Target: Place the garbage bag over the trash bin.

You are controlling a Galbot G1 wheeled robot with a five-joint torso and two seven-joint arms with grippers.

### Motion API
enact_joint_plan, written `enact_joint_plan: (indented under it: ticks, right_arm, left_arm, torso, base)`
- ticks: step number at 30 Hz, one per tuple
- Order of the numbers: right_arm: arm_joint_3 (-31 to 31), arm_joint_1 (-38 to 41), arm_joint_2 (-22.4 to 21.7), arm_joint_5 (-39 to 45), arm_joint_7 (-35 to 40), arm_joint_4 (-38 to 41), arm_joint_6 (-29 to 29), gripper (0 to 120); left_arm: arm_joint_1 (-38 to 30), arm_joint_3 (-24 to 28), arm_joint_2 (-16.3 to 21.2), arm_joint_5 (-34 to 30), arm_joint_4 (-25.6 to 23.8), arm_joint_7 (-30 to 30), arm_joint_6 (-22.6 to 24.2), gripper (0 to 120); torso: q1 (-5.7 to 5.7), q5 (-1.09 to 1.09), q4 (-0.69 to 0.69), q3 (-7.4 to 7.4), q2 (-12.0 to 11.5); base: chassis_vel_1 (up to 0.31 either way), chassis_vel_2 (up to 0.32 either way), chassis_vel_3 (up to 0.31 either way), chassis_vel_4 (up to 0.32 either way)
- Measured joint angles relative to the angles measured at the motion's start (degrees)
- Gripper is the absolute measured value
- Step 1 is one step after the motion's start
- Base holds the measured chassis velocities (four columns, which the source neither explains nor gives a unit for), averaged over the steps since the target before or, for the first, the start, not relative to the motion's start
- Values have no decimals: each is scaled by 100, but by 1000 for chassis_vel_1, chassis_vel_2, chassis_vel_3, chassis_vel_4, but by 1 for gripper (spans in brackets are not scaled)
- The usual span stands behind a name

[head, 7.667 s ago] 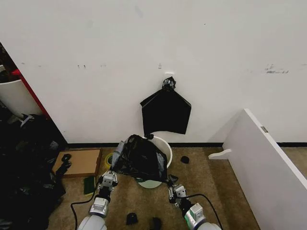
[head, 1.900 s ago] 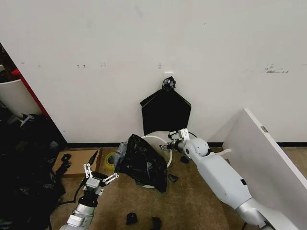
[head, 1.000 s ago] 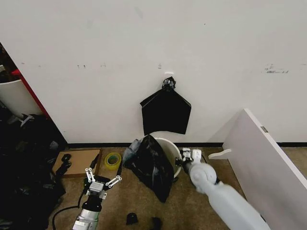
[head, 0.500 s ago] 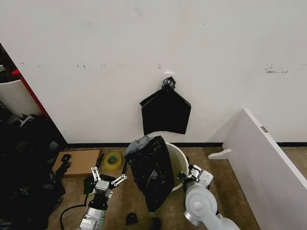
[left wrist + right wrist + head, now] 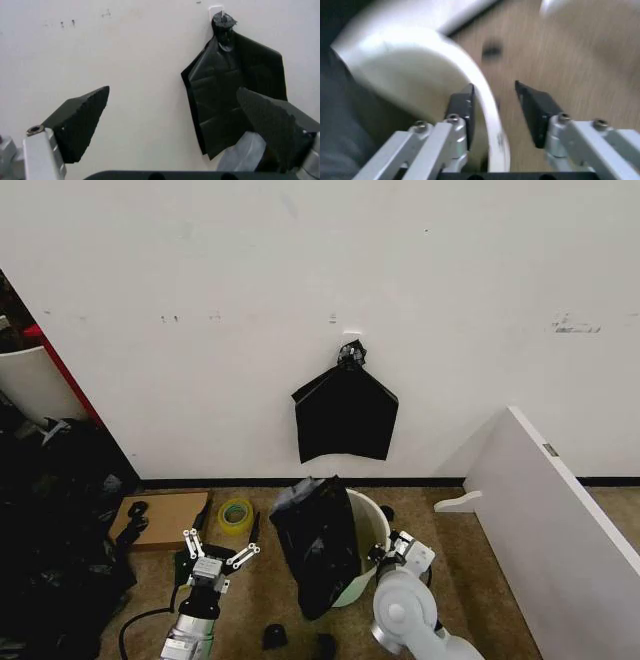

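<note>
My right gripper point(image 5: 494, 108) straddles the trash bin point(image 5: 372, 525) rim, fingers not closed; the garbage bag point(image 5: 318, 542) drapes one side — mouth unspread. Left gripper point(image 5: 214, 560) gapes beside it.

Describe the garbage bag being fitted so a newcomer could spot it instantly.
Below the flat black bags hanging on the white wall stands the trash bin. The garbage bag drapes over its left rim: crinkled, glossy and billowy, unlike the flat bags above.

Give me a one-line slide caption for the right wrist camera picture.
Right gripper straddles the trash bin rim, one finger inside and one outside, jaws open; the garbage bag hangs alongside.
</note>
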Motion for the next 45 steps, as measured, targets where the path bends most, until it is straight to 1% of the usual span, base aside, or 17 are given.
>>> enact_joint_plan:
  ticks: [1, 2, 3, 5, 7, 8, 9, 11, 12, 13, 15, 17, 21, 26, 31, 32, 45]
  right_arm:
    - [-1, -7, -20, -170, -20, 23, 80, 34]
    - [5, -49, -147, -819, -240, 160, 305, 43]
    - [6, -79, -228, -1071, -463, 241, 361, 45]
    - [-7, -160, -397, -1354, -1094, 419, 447, 54]
    - [-25, -180, -440, -1382, -1301, 476, 448, 56]
    - [-101, -199, -535, -1400, -1793, 621, 357, 63]
    - [-149, -190, -569, -1400, -1940, 672, 270, 64]
    - [-490, 40, -700, -1450, -2375, 789, -597, 76]
    - [-569, 108, -715, -1517, -2447, 770, -768, 77]
    - [-704, 244, -722, -1668, -2548, 690, -1053, 85]
    - [-760, 295, -722, -1730, -2569, 648, -1155, 86]
    - [-1207, 658, -633, -2122, -2516, 322, -1767, 95]
    - [-1727, 1107, -332, -2927, -2122, -333, -2278, 100]
    - [-2060, 1399, -38, -3537, -1545, -950, -2823, 100]
    - [-2205, 1515, 53, -3556, -1179, -1198, -3218, 98]
    - [-2227, 1521, 48, -3539, -1136, -1230, -3265, 90]
    - [-2054, 1403, -176, -3553, -1265, -955, -3146, 43]
  left_arm:
    - [1, -3, 2, -1, 2, -2, -1, 100]
    - [6, -15, 11, -3, 34, -6, -6, 100]
    - [6, -19, 15, -4, 62, -7, -11, 100]
    - [-5, -25, 15, -4, 111, -9, -18, 100]
    - [-8, -26, 15, -4, 122, -10, -19, 100]
    - [-23, -33, 15, -5, 156, -13, -19, 100]
    - [-27, -37, 15, -7, 165, -14, -19, 100]
    - [-71, -81, 41, -48, 231, -16, -8, 100]
    - [-81, -94, 49, -64, 241, -16, -2, 100]
    - [-104, -112, 70, -96, 260, -17, 13, 100]
    - [-110, -117, 77, -105, 266, -17, 16, 100]
    - [-154, -133, 119, -131, 348, -17, 31, 100]
    - [-232, -121, 156, -132, 496, -17, 35, 100]
    - [-314, -84, 202, -140, 595, -23, 42, 100]
    - [-433, -48, 251, -144, 742, -44, 37, 100]
    - [-465, -32, 266, -151, 786, -71, 31, 100]
    - [-630, 200, 314, -155, 1032, -101, -1, 100]
  torso:
    - [0, 0, 0, 0, 0]
    - [0, -1, 1, 0, 0]
    - [0, 0, 1, 0, 0]
    - [0, -1, 0, 0, 0]
    - [0, -1, 0, 0, 0]
    - [0, -1, 0, 0, 0]
    - [0, 0, 0, 0, 0]
    - [0, -1, 3, 0, 0]
    - [0, -1, 2, 0, 0]
    - [0, -1, 3, 0, 0]
    - [0, -1, 2, 0, 0]
    - [0, -1, 1, 1, 0]
    - [0, -2, 3, 1, 0]
    - [0, -1, 1, 1, 0]
    - [0, -2, 1, 1, 0]
    - [0, -1, 1, 1, 0]
    - [0, 0, 1, 0, 0]
  base:
    - [0, 0, 0, 0]
    - [0, 0, 0, 0]
    - [0, 0, 0, 0]
    - [0, 0, 0, 0]
    - [0, 0, 0, 0]
    - [0, 0, 0, 0]
    - [0, 0, 0, 0]
    - [0, 0, 0, 0]
    - [0, 0, 0, 0]
    - [0, 0, 0, 0]
    - [0, 0, 0, 0]
    - [0, 0, 0, 0]
    - [0, 0, 0, 0]
    - [0, 0, 0, 0]
    - [0, 0, 0, 0]
    - [0, 0, 0, 0]
    - [0, 0, 0, 0]
